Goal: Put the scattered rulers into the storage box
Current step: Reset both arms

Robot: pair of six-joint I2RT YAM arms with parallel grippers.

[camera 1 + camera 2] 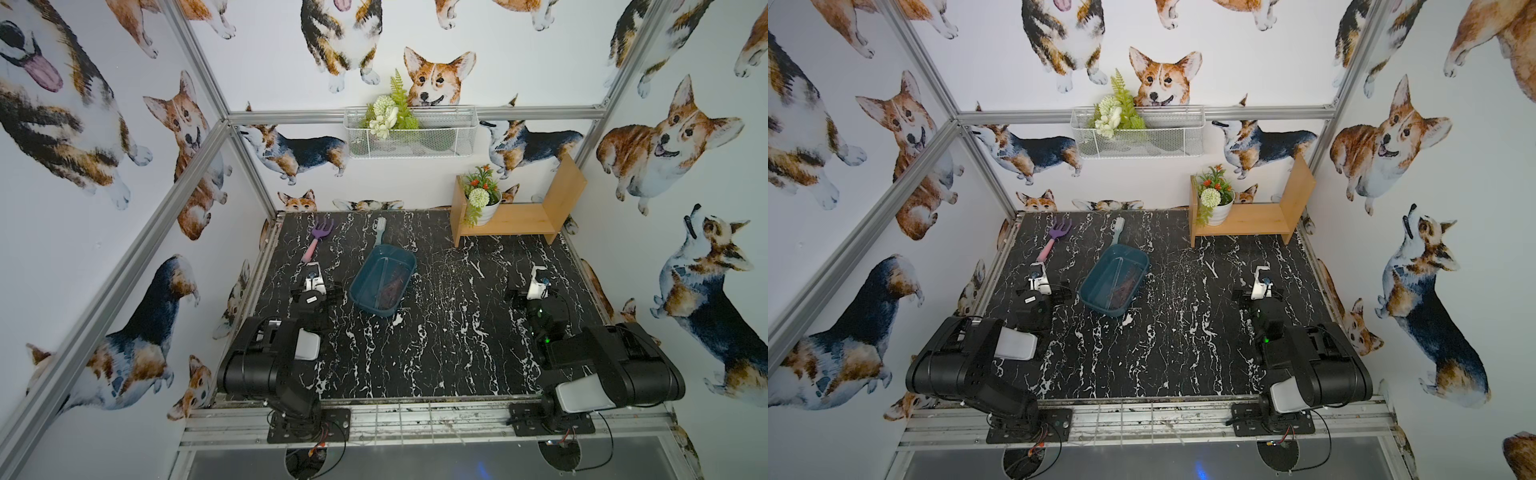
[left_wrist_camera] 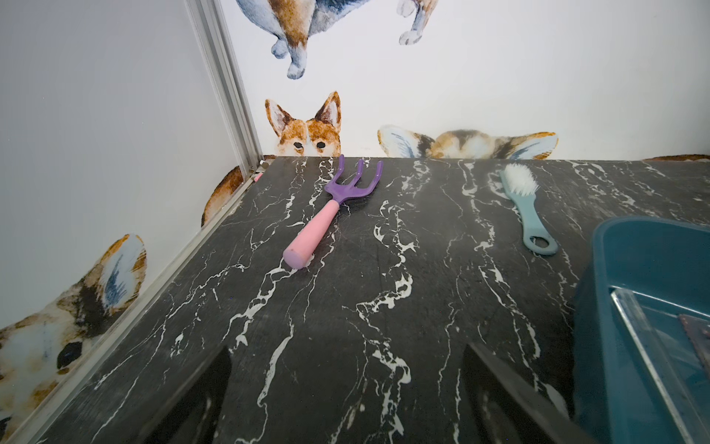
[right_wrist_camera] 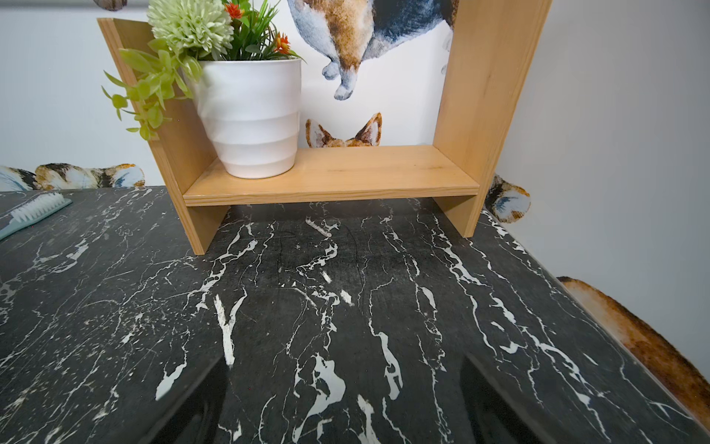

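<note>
In the storage box [image 1: 362, 286] lie both rulers [image 1: 392, 286]; L claw [image 2: 345, 348] & R claw [image 3: 344, 359] spread wide, empty.

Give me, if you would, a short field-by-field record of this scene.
storage box: teal tub on the table, nearer the left arm
rulers: clear ruler and reddish ruler both lie inside the storage box
left gripper: open, empty, beside the storage box
right gripper: open, empty, well apart from the storage box
other items: toy rake and brush behind the storage box; potted plant on wooden shelf
task status: looks done; no ruler seen outside the storage box
</note>
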